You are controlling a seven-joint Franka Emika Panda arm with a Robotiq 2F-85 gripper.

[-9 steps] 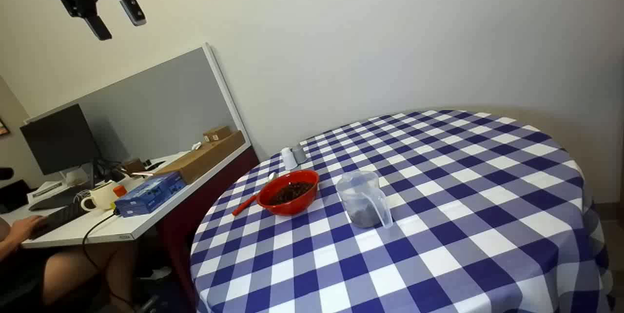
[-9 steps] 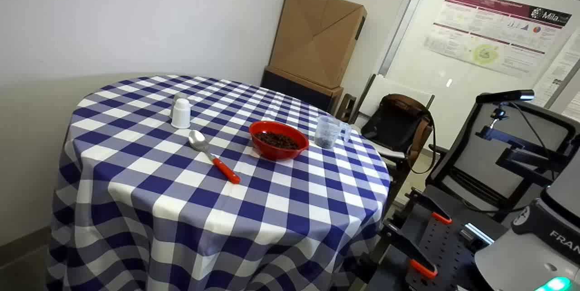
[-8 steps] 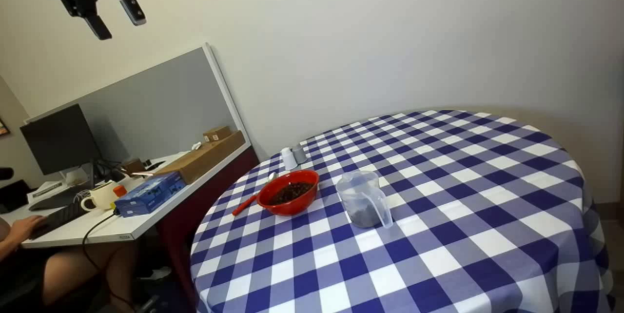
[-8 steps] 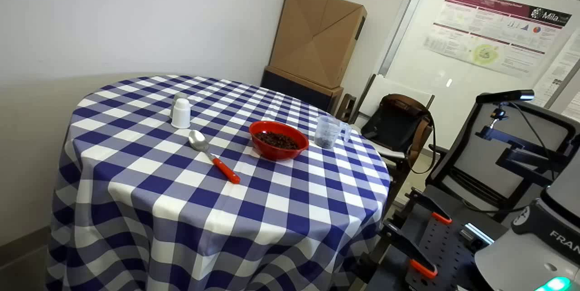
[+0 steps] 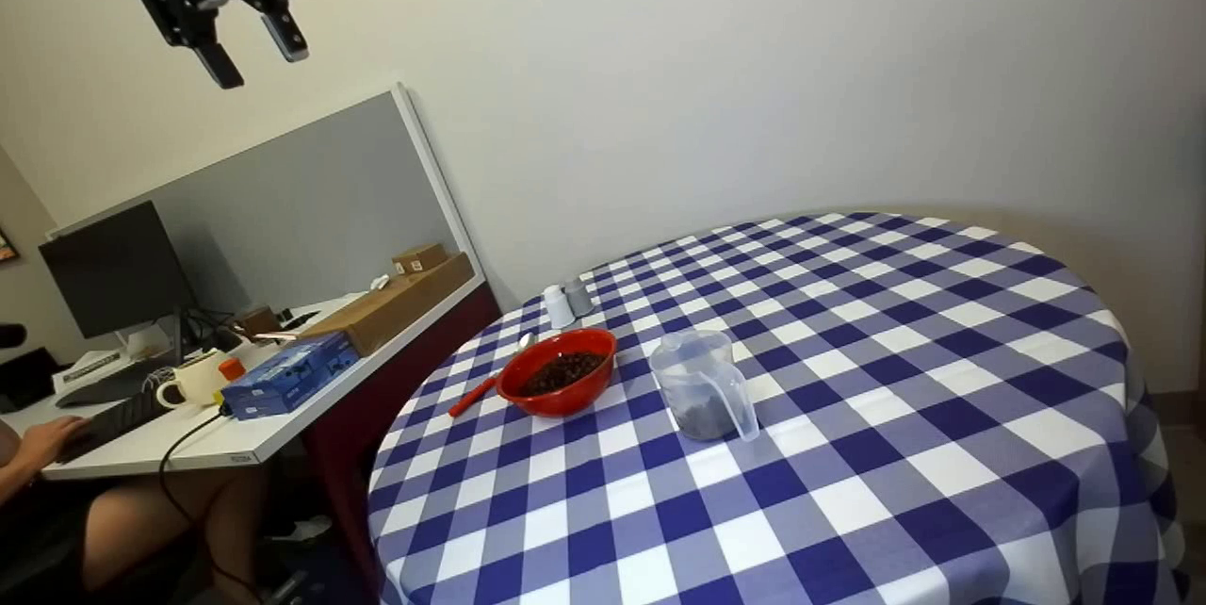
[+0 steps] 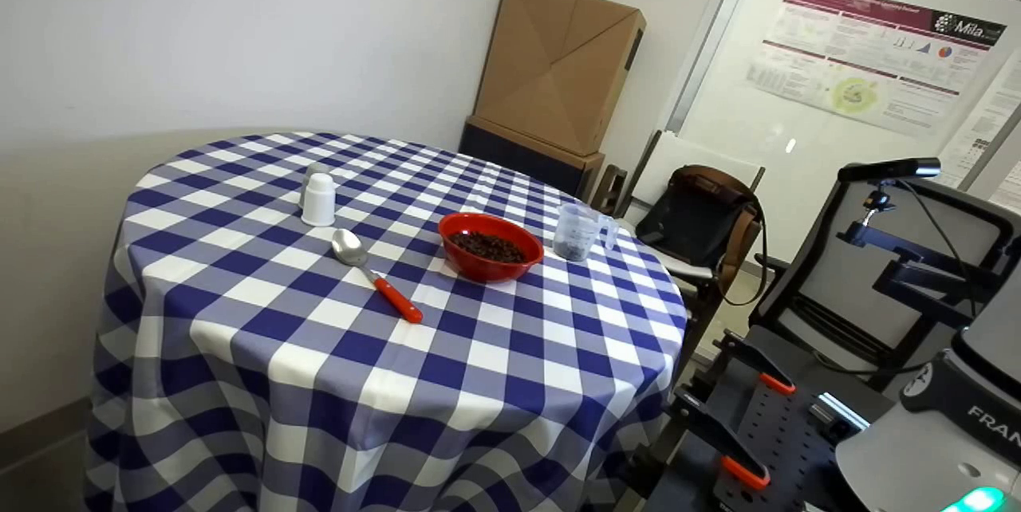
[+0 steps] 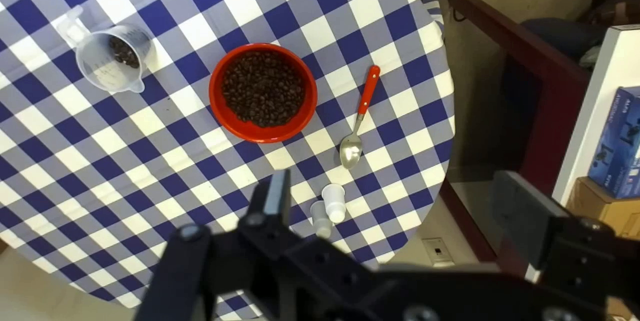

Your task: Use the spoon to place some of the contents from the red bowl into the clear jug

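The spoon (image 6: 397, 301), with a red handle and metal bowl, lies on the checked table; it also shows in the wrist view (image 7: 368, 91). The red bowl (image 6: 486, 271) sits beside it and holds contents (image 7: 262, 88) of dark brown beans. The clear jug (image 7: 90, 61) stands on the bowl's other side with a few dark beans at its bottom; it shows in both exterior views (image 5: 688, 369) (image 6: 576, 229). My gripper (image 5: 262, 68) is open and empty, high above the table. In the wrist view its fingers (image 7: 395, 188) are wide apart, with nothing between the pads.
A white shaker (image 6: 318, 201) and a grey shaker (image 5: 578, 298) stand close to the spoon's bowl end. The spoon lies near the rounded edge of the table (image 5: 848, 398). A desk with a blue box (image 5: 292, 374) and a person's hand (image 5: 52, 440) is beside the table.
My gripper has moved right and slightly down in an exterior view, still open. A dark tip of it now shows at the top edge of an exterior view. The objects on the table have not moved.
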